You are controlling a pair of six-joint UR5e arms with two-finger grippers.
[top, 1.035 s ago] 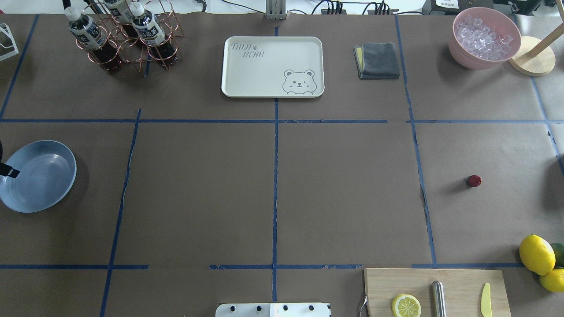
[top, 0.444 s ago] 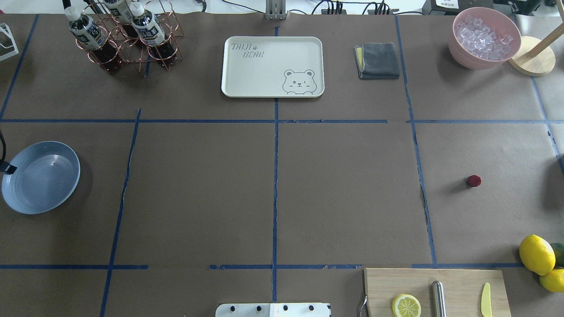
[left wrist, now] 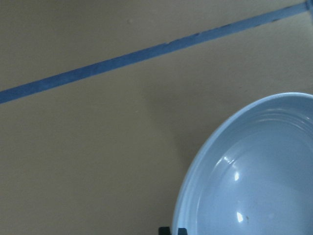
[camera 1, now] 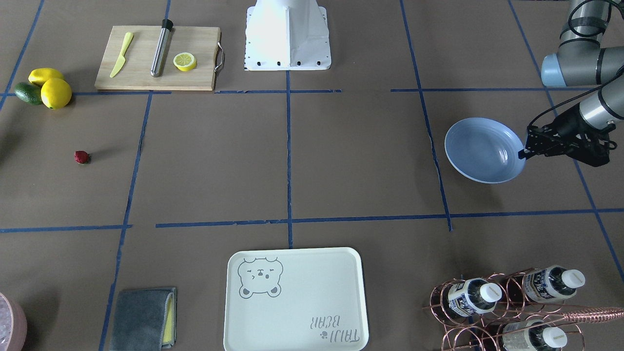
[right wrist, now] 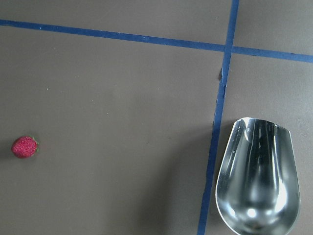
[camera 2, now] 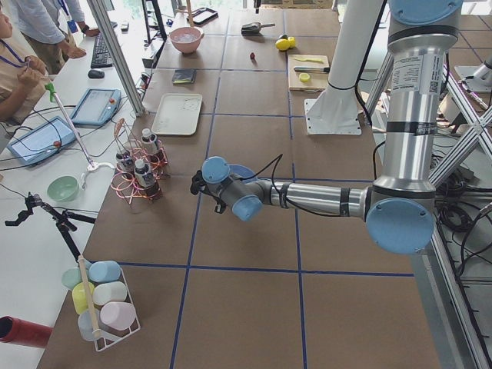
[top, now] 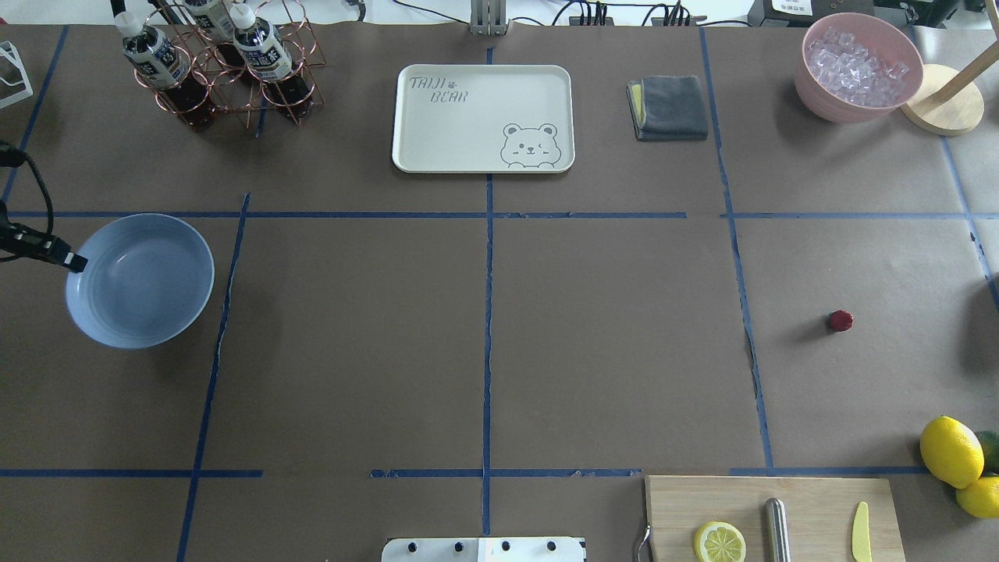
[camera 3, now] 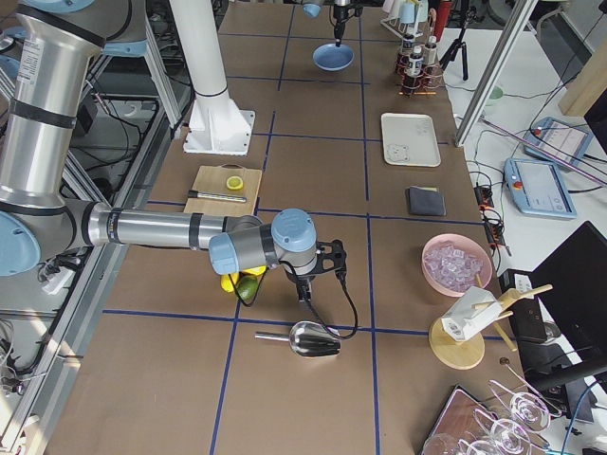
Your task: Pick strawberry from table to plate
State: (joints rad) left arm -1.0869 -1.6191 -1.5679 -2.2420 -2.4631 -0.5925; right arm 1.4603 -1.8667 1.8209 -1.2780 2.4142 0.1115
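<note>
**Bringing the plate [top: 140, 281] in from the left edge**

Pinching the plate's rim with the left hand [top: 76, 263], clenched on it, and hauling it off the left edge of the surface [top: 609, 351] toward the middle, farther in than a moment ago. Leaving the strawberry [top: 840, 320] untouched near the right edge, well apart from the plate. Probably shortening the berry's trip. Holding the right hand [camera 3: 325, 263] over the right end; it is open and empty.
</note>
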